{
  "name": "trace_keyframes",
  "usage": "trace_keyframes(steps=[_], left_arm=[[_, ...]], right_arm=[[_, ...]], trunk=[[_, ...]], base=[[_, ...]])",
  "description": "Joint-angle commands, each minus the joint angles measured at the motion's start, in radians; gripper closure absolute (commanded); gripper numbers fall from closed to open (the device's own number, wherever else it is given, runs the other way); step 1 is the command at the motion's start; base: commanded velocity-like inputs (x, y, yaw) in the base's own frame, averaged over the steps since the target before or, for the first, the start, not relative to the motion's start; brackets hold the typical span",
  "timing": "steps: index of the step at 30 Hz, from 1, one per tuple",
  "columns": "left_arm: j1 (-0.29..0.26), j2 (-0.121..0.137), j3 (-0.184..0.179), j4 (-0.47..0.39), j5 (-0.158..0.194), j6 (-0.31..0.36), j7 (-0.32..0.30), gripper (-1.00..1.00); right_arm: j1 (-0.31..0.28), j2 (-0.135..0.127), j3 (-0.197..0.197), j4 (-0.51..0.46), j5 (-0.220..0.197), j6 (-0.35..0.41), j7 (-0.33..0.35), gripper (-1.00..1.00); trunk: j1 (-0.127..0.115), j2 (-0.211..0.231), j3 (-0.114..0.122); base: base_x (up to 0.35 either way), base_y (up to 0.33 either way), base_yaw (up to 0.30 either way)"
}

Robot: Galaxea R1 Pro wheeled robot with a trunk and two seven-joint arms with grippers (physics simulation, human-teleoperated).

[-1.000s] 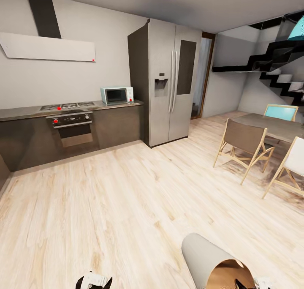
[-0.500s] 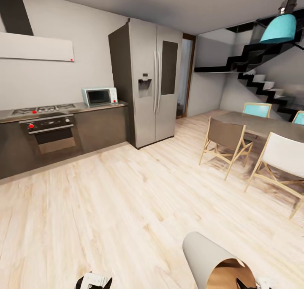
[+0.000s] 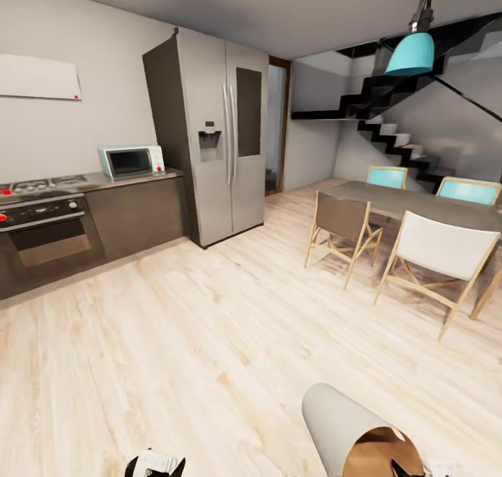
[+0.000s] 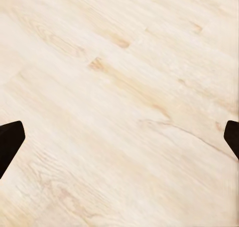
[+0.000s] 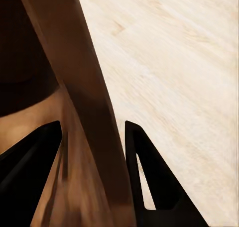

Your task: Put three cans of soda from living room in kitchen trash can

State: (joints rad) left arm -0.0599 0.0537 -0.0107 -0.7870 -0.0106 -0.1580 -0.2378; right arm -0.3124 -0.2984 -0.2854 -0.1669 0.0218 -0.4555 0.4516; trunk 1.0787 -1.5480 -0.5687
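1. Our right gripper (image 5: 92, 132) pinches the wall of the trash can (image 3: 341, 428), one dark finger (image 5: 30, 157) inside against the orange-brown lining and the other outside it, the rim clamped between them.
2. In the head view the right gripper (image 3: 411, 468) sits at the lower edge of the picture, holding the bin tilted with its round mouth turned towards us and to the right, above the floor (image 3: 209, 337).
3. Our left gripper (image 4: 119, 137) is spread wide and holds nothing, its two black fingertips (image 4: 10, 140) at opposite edges of the wrist view with bare planks between them; in the head view it (image 3: 155, 464) shows low at the bottom edge.
4. The bin is a smooth, light-grey tapered cylinder, matte outside and warm brown within.
5. The floor is pale wood, with long planks and darker grain streaks.
6. We face a kitchen: a tall steel double-door fridge (image 3: 213, 139) stands beside a dark counter (image 3: 132, 205) carrying a pale-blue microwave (image 3: 131, 161), with a hob and built-in oven (image 3: 42, 229) further along.
7. To our right, a dark dining table (image 3: 432, 208) is ringed by folding wooden chairs (image 3: 341, 236), brown, white and turquoise, under a turquoise hanging lamp (image 3: 411, 51), with a black staircase (image 3: 390, 121) behind.
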Motion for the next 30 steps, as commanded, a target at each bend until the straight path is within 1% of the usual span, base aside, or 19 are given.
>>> trace_keyframes(steps=[1,10,14,16,18,22,25,30], left_arm=[[0.0,0.0,0.0,0.0,0.0,0.0,0.0,-1.0],[0.0,0.0,0.0,0.0,0.0,0.0,0.0,-1.0],[0.0,0.0,0.0,0.0,0.0,0.0,0.0,-1.0],[0.0,0.0,0.0,0.0,0.0,0.0,0.0,-1.0],[0.0,0.0,0.0,0.0,0.0,0.0,0.0,-1.0],[0.0,0.0,0.0,0.0,0.0,0.0,0.0,-1.0],[0.0,0.0,0.0,0.0,0.0,0.0,0.0,-1.0],[0.0,0.0,0.0,0.0,0.0,0.0,0.0,-1.0]], right_arm=[[-0.001,0.0,-0.012,-0.002,-0.005,-0.001,0.002,1.0],[-0.001,-0.001,-0.014,-0.002,-0.006,-0.001,0.002,1.0],[-0.001,0.006,-0.015,-0.003,-0.005,0.0,-0.006,1.0],[-0.001,0.003,-0.015,-0.003,-0.006,0.004,-0.004,1.0],[-0.001,0.0,-0.016,-0.003,-0.013,0.009,-0.003,1.0],[-0.001,-0.002,-0.016,-0.002,-0.042,0.012,0.003,1.0],[-0.001,-0.002,-0.015,-0.002,-0.051,0.014,0.014,1.0],[-0.001,-0.002,-0.015,-0.002,-0.055,0.014,0.018,1.0]], trunk=[[0.0,0.0,0.0],[0.0,0.0,0.0],[0.0,0.0,0.0],[0.0,0.0,-0.002],[0.0,0.0,-0.004],[0.0,0.0,-0.007],[0.0,0.0,-0.008],[0.0,0.0,-0.009]], base=[[0.0,0.0,-0.253],[0.0,0.0,-0.246],[0.0,0.0,-0.075],[0.0,0.0,-0.028],[0.0,0.0,-0.056],[0.0,0.0,-0.151],[0.0,0.0,-0.213],[0.0,0.0,-0.236]])
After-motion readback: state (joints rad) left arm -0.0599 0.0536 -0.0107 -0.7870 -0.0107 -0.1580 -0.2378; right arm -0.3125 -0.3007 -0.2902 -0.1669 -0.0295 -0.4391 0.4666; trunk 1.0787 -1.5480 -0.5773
